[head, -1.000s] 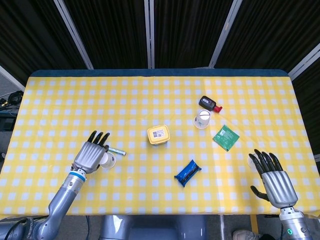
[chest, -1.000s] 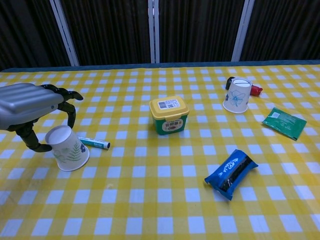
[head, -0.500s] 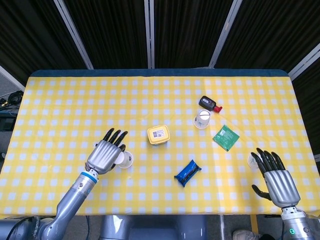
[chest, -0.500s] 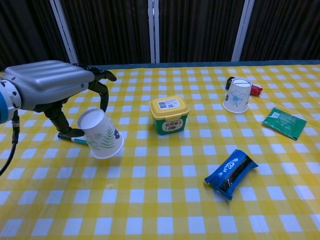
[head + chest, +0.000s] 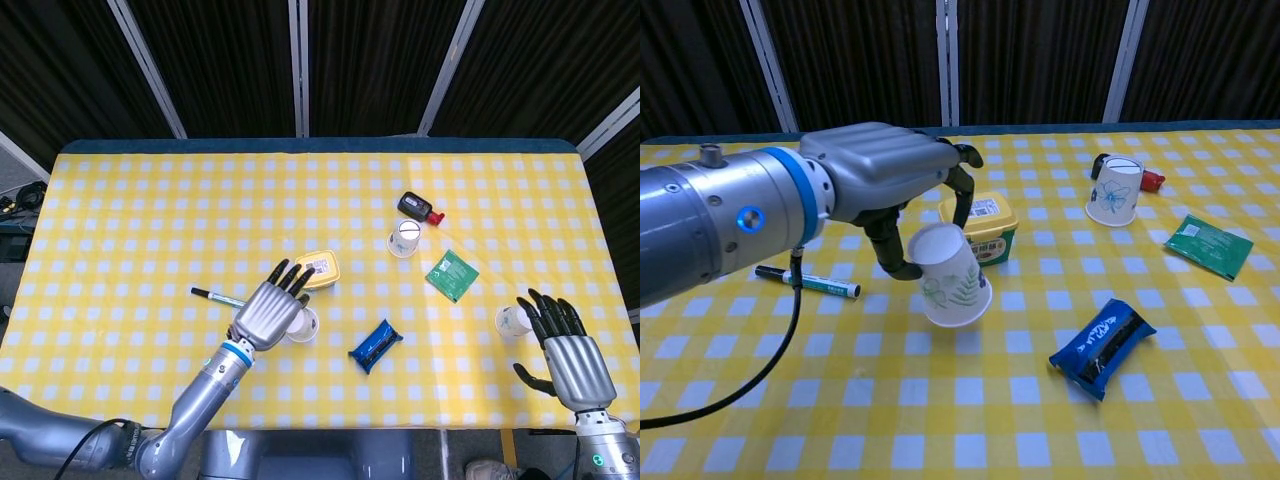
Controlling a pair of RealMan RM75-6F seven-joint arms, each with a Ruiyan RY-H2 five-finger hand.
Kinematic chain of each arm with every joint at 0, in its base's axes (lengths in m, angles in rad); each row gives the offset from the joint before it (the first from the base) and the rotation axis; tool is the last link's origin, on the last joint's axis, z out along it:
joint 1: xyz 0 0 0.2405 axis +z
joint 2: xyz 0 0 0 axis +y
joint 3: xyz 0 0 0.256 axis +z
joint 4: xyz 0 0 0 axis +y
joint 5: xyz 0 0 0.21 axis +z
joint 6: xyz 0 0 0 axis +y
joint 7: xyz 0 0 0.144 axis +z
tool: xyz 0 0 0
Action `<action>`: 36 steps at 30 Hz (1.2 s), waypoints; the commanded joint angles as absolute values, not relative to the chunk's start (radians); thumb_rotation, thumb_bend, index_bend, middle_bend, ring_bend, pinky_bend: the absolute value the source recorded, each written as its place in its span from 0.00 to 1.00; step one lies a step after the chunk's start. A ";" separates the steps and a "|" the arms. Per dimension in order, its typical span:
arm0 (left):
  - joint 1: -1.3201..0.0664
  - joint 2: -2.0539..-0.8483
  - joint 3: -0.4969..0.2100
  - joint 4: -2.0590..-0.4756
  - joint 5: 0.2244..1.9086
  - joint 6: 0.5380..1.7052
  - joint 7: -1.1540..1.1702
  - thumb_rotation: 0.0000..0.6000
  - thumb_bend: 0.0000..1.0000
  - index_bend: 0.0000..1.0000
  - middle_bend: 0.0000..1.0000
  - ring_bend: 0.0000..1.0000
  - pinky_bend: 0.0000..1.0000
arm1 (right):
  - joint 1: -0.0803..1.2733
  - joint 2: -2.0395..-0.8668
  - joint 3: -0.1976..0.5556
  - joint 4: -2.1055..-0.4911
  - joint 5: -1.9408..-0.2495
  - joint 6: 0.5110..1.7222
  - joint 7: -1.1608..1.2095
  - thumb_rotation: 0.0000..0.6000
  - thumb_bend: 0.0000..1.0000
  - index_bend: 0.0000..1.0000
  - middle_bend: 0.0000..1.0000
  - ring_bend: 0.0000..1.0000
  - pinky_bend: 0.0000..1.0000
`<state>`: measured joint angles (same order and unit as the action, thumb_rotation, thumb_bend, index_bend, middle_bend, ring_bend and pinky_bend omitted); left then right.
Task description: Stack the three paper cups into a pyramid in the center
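My left hand [image 5: 266,313] [image 5: 885,178] grips a white paper cup with a green leaf print [image 5: 304,324] [image 5: 951,276]. The cup is upside down and tilted, low over the cloth just in front of the yellow tub. A second cup [image 5: 404,238] [image 5: 1114,190] stands upside down at the back right. The third cup [image 5: 512,321] stands near the right edge. My right hand [image 5: 568,348] lies just right of it with fingers spread, holding nothing; the chest view does not show this hand.
A yellow-lidded tub [image 5: 322,263] [image 5: 985,226] sits mid-table, right behind the held cup. A blue snack packet [image 5: 375,345] [image 5: 1102,346], a green sachet [image 5: 452,275] [image 5: 1208,245], a marker pen [image 5: 218,297] [image 5: 808,283] and a black-and-red gadget [image 5: 418,208] lie around.
My left hand has carried its cup from the left side rightward to the middle, leaving the marker behind. The right hand has moved slightly to the right, uncovering the third cup.
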<state>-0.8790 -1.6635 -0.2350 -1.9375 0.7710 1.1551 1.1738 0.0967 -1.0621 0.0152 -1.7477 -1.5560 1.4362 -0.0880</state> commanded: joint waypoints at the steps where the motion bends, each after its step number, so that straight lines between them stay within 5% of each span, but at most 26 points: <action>1: -0.930 -1.715 -0.250 -1.906 0.713 1.183 1.207 1.00 0.27 0.44 0.00 0.00 0.00 | 0.096 -1.059 0.016 -1.747 -1.557 1.438 -0.081 1.00 0.12 0.04 0.00 0.00 0.00; 27: -1.021 -1.732 -0.184 -1.911 0.568 1.303 1.276 1.00 0.27 0.41 0.00 0.00 0.00 | 0.093 -1.062 0.009 -1.750 -1.573 1.442 -0.089 1.00 0.12 0.04 0.00 0.00 0.00; 36: -1.038 -1.710 -0.167 -1.948 0.504 1.339 1.303 1.00 0.26 0.25 0.00 0.00 0.00 | 0.092 -1.063 0.007 -1.754 -1.577 1.443 -0.099 1.00 0.12 0.04 0.00 0.00 0.00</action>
<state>-1.0336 -1.7143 -0.1704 -1.9412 0.5140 1.3324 1.2960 0.0921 -1.0633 0.0066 -1.7533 -1.5770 1.4424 -0.0990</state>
